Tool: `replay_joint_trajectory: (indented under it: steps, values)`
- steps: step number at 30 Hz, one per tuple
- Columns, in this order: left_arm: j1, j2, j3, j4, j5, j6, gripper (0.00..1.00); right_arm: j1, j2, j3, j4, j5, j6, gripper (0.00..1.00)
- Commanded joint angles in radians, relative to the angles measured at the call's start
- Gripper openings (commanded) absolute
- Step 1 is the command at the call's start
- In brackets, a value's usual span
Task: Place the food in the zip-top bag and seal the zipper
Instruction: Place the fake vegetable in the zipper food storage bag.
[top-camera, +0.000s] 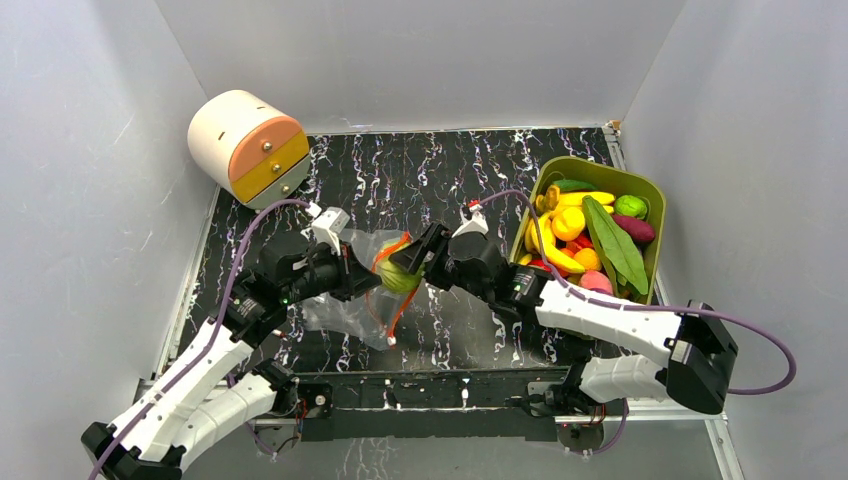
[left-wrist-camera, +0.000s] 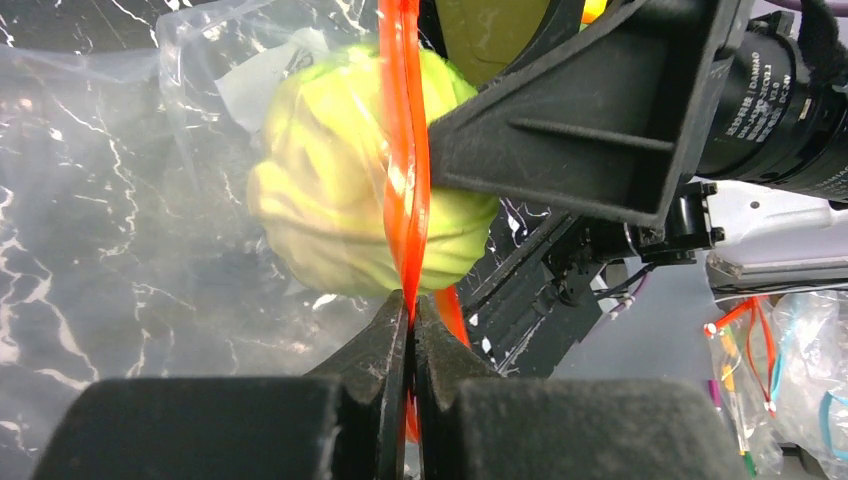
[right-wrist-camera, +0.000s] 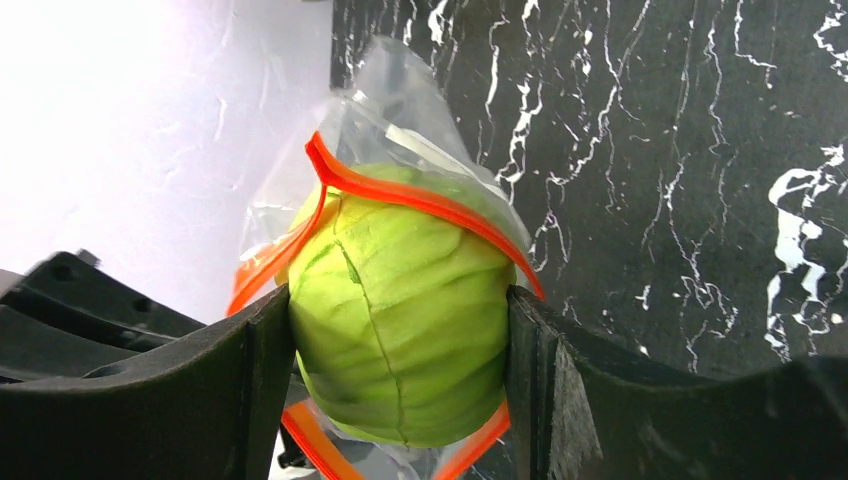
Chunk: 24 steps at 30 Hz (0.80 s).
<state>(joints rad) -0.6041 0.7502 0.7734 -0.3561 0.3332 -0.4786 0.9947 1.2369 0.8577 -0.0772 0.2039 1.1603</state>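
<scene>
Marbled table (top-camera: 420, 165); cabbage (right-wrist-camera: 400, 330) crowds zipper (right-wrist-camera: 420, 199) edges.

Lime-green ribbed toy cabbage (right-wrist-camera: 400, 330) glows between matte black fingers (right-wrist-camera: 200, 390), a bright red-orange zipper strip (left-wrist-camera: 403, 180) slashing across the clear crinkly plastic bag (top-camera: 330, 315). Underneath, the black worktop (top-camera: 420, 170) runs with white marble veins; the olive-green plastic tub (top-camera: 660, 215) brims yellow, orange, purple, green.

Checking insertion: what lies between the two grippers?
The green toy cabbage, clamped by the right gripper, entering the zipper the left gripper pinches; top view.
</scene>
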Motion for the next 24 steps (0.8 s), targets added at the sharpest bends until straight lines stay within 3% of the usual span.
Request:
replay_joint_trajectory:
  steps: [1, 10, 14, 24]
  values:
    - [-0.003, -0.033, -0.020, 0.030, 0.048, -0.035, 0.00, 0.006, -0.031, 0.012, 0.117, 0.063, 0.039, 0.52]
    - [-0.002, -0.034, -0.015, 0.011, -0.011, -0.034, 0.00, 0.026, 0.027, 0.032, 0.065, 0.009, 0.002, 0.64]
    - [-0.002, -0.043, -0.015, -0.001, -0.043, -0.032, 0.00, 0.027, 0.020, 0.028, 0.059, -0.001, -0.024, 0.78]
    - [-0.002, -0.035, -0.020, -0.027, -0.092, -0.008, 0.00, 0.027, 0.024, 0.154, -0.083, -0.051, -0.149, 0.90]
